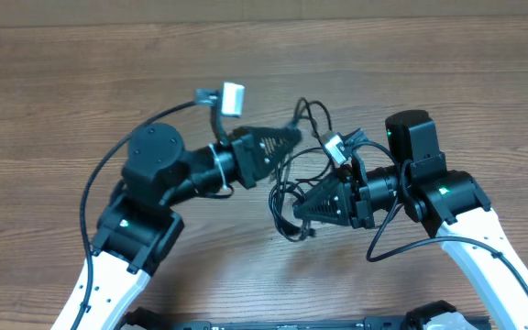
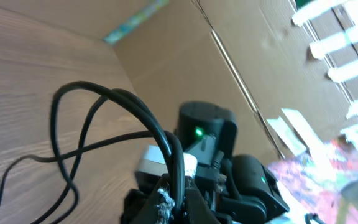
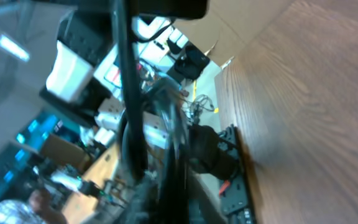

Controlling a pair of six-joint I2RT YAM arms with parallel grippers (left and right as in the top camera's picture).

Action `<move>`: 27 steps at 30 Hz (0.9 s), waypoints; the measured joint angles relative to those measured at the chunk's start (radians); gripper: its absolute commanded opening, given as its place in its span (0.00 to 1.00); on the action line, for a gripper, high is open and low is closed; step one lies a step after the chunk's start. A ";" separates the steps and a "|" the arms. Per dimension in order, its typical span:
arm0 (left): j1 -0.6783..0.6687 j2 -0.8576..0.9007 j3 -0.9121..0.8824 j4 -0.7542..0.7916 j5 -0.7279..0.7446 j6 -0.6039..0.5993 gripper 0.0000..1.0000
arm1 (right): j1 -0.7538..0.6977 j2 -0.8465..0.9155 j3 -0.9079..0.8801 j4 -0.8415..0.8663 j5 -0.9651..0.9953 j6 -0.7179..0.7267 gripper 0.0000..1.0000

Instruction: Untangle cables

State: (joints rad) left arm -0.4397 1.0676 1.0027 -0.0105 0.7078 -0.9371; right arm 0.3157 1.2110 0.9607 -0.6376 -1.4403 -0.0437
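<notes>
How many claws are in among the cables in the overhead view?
2. The left claw meets the cables from the left; the right claw comes in from the lower right. Neither is hidden.

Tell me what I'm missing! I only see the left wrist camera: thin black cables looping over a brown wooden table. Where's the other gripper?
Observer: From overhead, the right arm's black two-finger gripper points left, nearly meeting the left gripper, which points right.
Operator: Are the cables between them?
Observer: Yes. The thin black cables bunch between both tips, and one loop trails toward the robot's side.
Operator: Is the right one holding them?
Observer: I cannot tell. The right wrist view shows blurred dark cords running close past the lens.
</notes>
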 measured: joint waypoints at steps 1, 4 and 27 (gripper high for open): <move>0.015 0.000 0.000 -0.002 0.006 0.000 0.08 | 0.000 0.000 0.000 0.002 0.000 -0.001 0.04; 0.035 0.000 0.000 -0.005 0.016 0.007 0.40 | 0.000 0.000 0.000 0.002 0.000 -0.002 0.04; 0.049 0.000 0.000 -0.565 -0.006 0.281 0.99 | 0.000 0.000 0.000 0.000 0.517 0.411 0.04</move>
State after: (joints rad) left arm -0.3908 1.0679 1.0031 -0.5751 0.7013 -0.6563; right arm 0.3161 1.2114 0.9607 -0.6376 -0.9237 0.3676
